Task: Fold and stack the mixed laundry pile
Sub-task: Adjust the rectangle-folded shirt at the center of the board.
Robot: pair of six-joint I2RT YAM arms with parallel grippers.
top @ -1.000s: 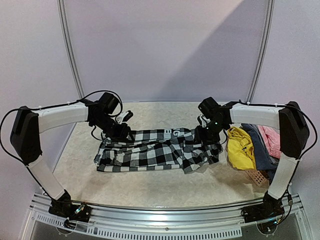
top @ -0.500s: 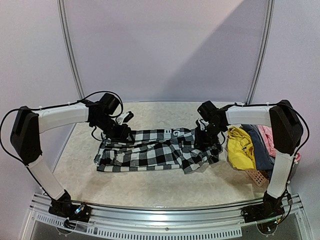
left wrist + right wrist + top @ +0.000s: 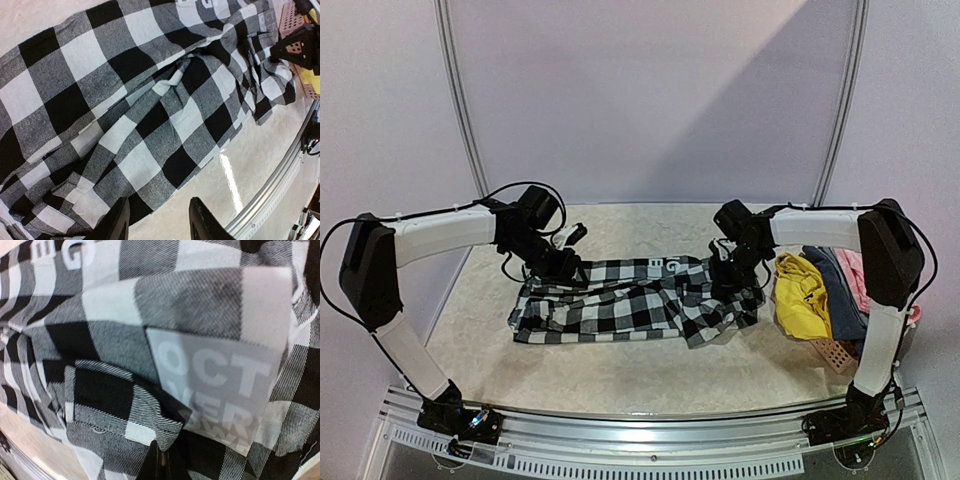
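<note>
Across the worktop's middle: the checked shirt [image 3: 630,300] lies spread from left to right, flat in the main but rumpled, with loose wrinkles along its centre and a bunched right end.
Worktop [image 3: 620,375]: pale and marbled, bare along the near edge in front of the shirt.
Right edge of the worktop: the rest of the laundry pile [image 3: 830,290] sits heaped there, with the yellow garment [image 3: 800,295] nearest the shirt, the blue-grey garment [image 3: 842,305] beside it and the pink garment [image 3: 865,272] furthest out.
Basket [image 3: 835,352]: salmon and perforated, showing under the heap towards the near right corner.
Left end effector [image 3: 157,222]: low over the shirt's far left corner, its two tips standing partly apart with cloth edge and bare worktop between them. No clear hold on anything shows.
Right end effector [image 3: 162,465]: at the shirt's far right end, tips closed together on a raised fold of the checked cloth, beside a grey printed label.
Done so far: one garment is separated from the heap and laid out. Creases and a long fold line are visible on it, and no stack exists.
Left to do: by my judgement nearly everything, namely folding this shirt, then drawing out, folding and stacking the three garments at the right edge.
Step in hand: probably taking up the shirt's right end with the right end effector alone.
</note>
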